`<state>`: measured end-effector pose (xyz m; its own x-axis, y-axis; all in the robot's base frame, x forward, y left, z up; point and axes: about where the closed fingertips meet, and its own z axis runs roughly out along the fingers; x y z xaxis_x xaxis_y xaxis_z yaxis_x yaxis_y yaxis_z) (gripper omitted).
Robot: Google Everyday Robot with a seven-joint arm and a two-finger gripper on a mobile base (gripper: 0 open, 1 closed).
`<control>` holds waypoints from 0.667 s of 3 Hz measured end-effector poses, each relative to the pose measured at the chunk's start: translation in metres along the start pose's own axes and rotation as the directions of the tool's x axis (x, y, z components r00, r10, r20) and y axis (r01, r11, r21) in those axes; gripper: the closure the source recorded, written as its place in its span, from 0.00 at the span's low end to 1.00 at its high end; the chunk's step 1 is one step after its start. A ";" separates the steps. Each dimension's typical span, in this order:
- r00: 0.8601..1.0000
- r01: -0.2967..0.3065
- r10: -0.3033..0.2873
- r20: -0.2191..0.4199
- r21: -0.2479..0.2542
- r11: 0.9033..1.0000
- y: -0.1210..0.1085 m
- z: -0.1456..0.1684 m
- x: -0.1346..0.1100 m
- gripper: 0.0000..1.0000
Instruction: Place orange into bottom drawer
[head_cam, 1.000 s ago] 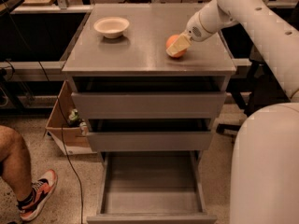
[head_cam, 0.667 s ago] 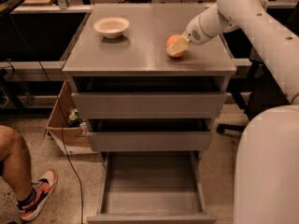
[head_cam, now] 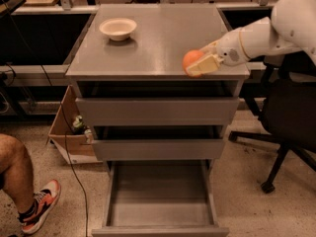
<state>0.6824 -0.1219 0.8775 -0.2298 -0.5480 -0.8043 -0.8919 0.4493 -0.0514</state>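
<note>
The orange [head_cam: 190, 59] is a round orange fruit at the front right of the grey cabinet top [head_cam: 158, 38], near the front edge. My gripper [head_cam: 200, 63] comes in from the right on a white arm and is shut on the orange, with one pale finger [head_cam: 203, 66] across its front. I cannot tell whether the orange rests on the top or is just above it. The bottom drawer [head_cam: 160, 201] is pulled open below, a wide shallow grey tray with nothing in it.
A cream bowl [head_cam: 118, 28] stands at the back left of the cabinet top. The two upper drawers [head_cam: 157, 110] are closed. A person's leg and shoe [head_cam: 34, 204] are at the lower left, a cardboard box [head_cam: 66, 132] left of the cabinet, and an office chair [head_cam: 286, 127] on the right.
The orange, held in my gripper, has come forward toward the front edge of the cabinet top. The view has not shifted, so the cabinet sits where it did.
</note>
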 end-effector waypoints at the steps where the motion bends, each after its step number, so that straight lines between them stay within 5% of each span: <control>1: 0.977 0.195 -0.205 -0.065 -0.137 0.971 0.100 -0.053 0.046 1.00; 2: 0.909 0.280 -0.324 -0.264 -0.191 0.941 0.133 -0.051 0.114 1.00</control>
<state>0.5181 -0.1605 0.8087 -0.0226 -0.8295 -0.5580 -0.9779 0.1345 -0.1603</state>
